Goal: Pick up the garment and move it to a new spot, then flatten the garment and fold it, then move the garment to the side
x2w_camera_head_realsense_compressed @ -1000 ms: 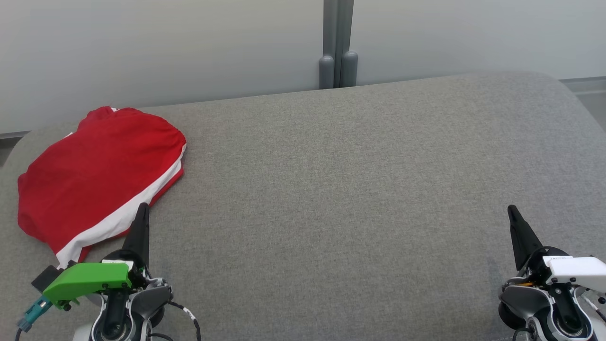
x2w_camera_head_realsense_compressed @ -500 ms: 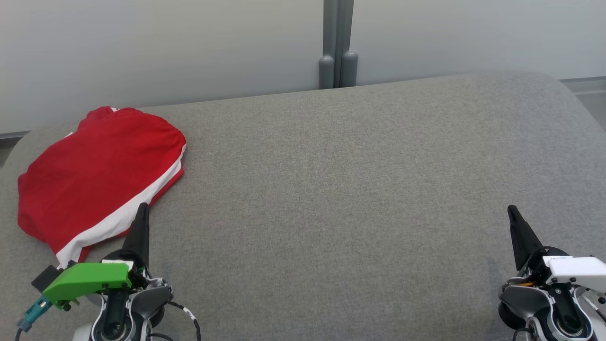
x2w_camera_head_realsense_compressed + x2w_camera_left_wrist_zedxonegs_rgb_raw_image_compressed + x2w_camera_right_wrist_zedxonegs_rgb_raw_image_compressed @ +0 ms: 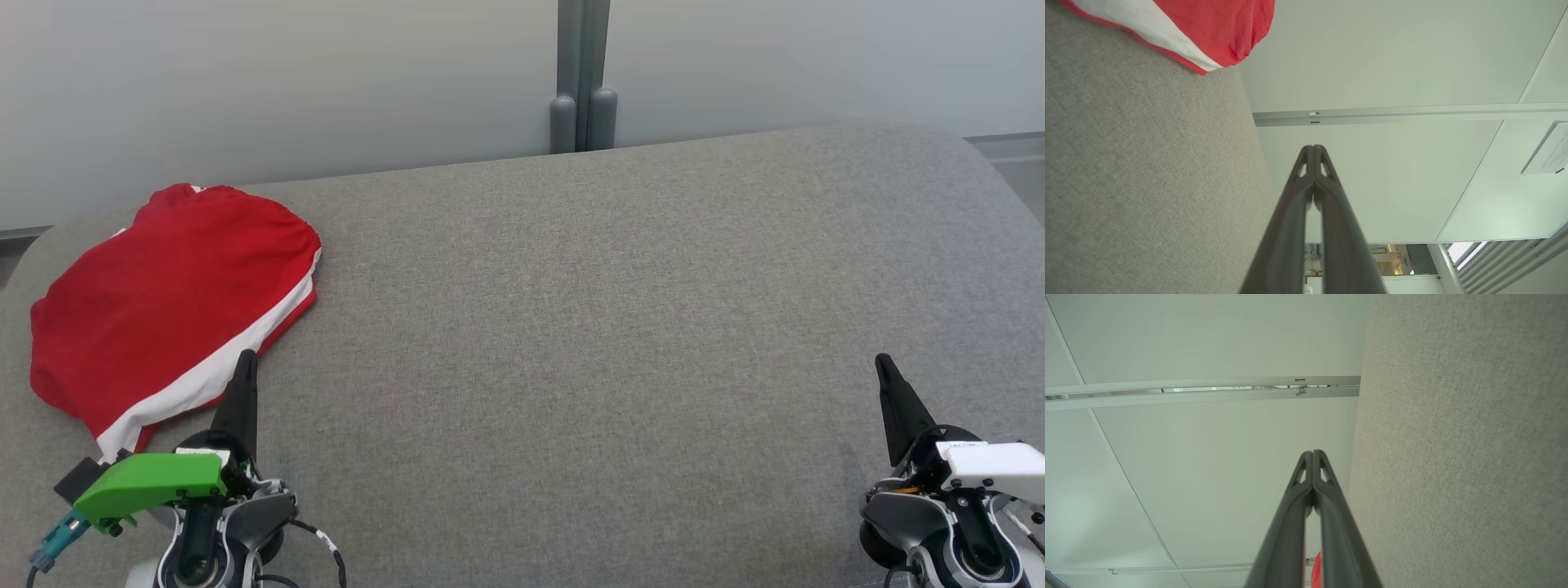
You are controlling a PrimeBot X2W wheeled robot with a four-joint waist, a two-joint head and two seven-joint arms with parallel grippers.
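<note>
I see the red, white-striped garment (image 3: 163, 302) lying at the left end of the grey upholstered surface (image 3: 571, 327). My left gripper (image 3: 246, 357), jaws pressed together, empty, points at its near edge; my right gripper (image 3: 880, 360), likewise closed, sits well apart.

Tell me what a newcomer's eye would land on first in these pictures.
The red garment with a white stripe stands out, lying at the left end of the grey cushion. At the bottom corners are the left end effector, with a green cover, beside the garment's near edge, and the right end effector, with a white cover, far from it. Both are shut and empty.
</note>
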